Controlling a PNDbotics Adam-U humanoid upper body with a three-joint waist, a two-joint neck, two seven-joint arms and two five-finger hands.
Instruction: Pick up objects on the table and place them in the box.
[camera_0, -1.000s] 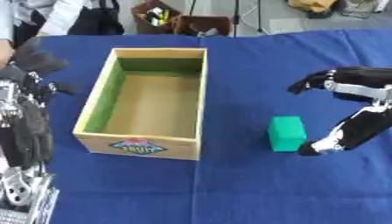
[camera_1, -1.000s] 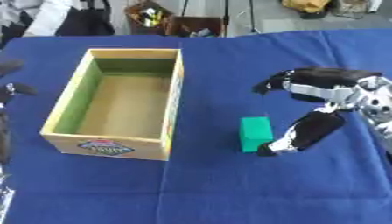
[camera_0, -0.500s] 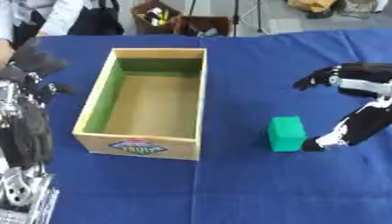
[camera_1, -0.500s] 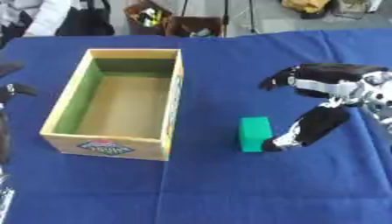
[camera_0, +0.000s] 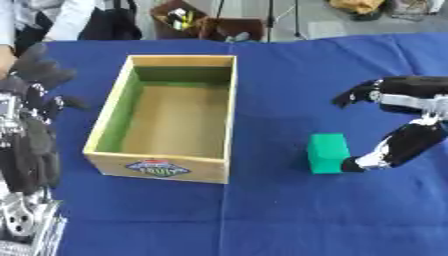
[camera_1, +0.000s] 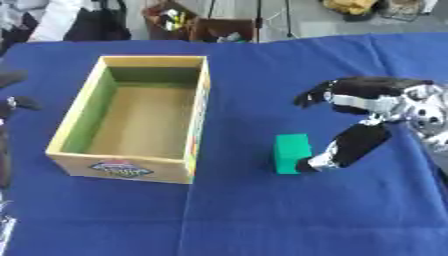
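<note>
- Box (camera_0: 226, 125): holds nothing; no object placed yet.
- Green block (camera_1: 291, 153): lies on the blue tablecloth (camera_0: 289, 215), right of the box.
- Right hand (camera_1: 363, 117): fingers spread apart; thumb tip touches the block's right side, upper fingers above and beyond it. Grasp not yet made.
- Left hand (camera_0: 28, 150): idle at left edge, fingers relaxed.

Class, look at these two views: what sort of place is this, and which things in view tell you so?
Probably a robot lab or demo workspace. A table draped in blue cloth holds only staged items: an open wooden box and a green block beside the robot's right hand. Behind the table, bags and clutter sit on a bare floor.
</note>
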